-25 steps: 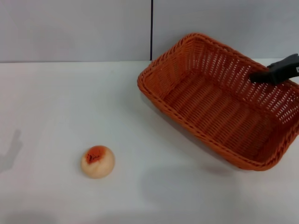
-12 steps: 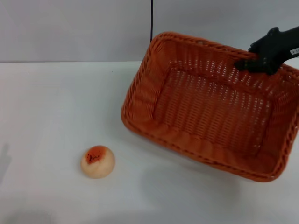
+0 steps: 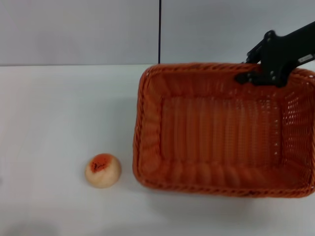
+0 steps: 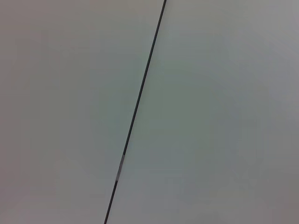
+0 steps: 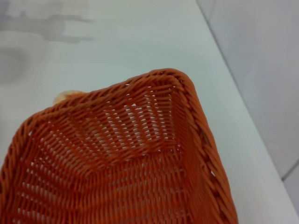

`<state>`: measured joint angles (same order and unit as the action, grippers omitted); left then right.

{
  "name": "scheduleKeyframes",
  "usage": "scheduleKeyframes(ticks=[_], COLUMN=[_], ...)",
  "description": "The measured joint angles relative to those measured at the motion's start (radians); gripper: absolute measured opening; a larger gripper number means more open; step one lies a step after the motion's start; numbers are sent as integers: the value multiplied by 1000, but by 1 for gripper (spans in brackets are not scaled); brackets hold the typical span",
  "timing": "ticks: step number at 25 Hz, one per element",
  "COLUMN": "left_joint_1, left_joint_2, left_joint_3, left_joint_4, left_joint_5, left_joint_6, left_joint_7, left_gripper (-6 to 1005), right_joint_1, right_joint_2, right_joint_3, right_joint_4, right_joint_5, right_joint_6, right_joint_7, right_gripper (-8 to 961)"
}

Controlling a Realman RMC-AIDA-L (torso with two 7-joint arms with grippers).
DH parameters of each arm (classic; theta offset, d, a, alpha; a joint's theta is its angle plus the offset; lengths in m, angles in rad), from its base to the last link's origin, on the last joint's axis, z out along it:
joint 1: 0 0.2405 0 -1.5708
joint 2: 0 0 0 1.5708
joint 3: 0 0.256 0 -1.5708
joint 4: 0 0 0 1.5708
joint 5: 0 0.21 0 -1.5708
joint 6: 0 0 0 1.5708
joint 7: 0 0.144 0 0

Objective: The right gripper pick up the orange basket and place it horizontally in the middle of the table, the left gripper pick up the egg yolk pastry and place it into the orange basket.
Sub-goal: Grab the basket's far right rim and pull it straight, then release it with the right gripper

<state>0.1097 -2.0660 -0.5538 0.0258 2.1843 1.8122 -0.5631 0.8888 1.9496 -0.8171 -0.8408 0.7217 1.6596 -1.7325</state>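
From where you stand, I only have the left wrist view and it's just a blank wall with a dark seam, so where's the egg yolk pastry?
Observer: The egg yolk pastry sits on the table, beside the orange basket's left end, outside it.
Operator: Is anything holding the basket?
Observer: Yes, the right gripper is at its far rim, near the right corner.
Operator: Is the basket empty?
Observer: Yes, nothing lies inside it.
Operator: Do you see my left gripper?
Observer: No, it shows in no view.
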Motion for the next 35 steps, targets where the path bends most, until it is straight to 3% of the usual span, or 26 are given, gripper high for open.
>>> scheduleKeyframes(ticks=[10, 19, 27, 35], left_joint_1=[18, 10, 8, -1], left_joint_2=[-2, 0, 0, 0], left_joint_3=[1, 23, 37, 37], left_joint_4=[0, 0, 0, 0], left_joint_5=[2, 2, 1, 1], left_joint_6=[30, 38, 39, 39], left_joint_7=[0, 0, 0, 0], left_gripper=[773, 770, 768, 765], right_joint_1=[-5, -19, -27, -52], right_joint_2=[15, 47, 89, 112], right_joint_3=[-7, -6, -19, -49], right_joint_4=[74, 80, 86, 83], right_joint_5=[0, 3, -5, 18], right_joint_6=[-58, -114, -201, -278], right_joint_7=[-123, -224, -251, -251], right_gripper=[163, 164, 169, 176])
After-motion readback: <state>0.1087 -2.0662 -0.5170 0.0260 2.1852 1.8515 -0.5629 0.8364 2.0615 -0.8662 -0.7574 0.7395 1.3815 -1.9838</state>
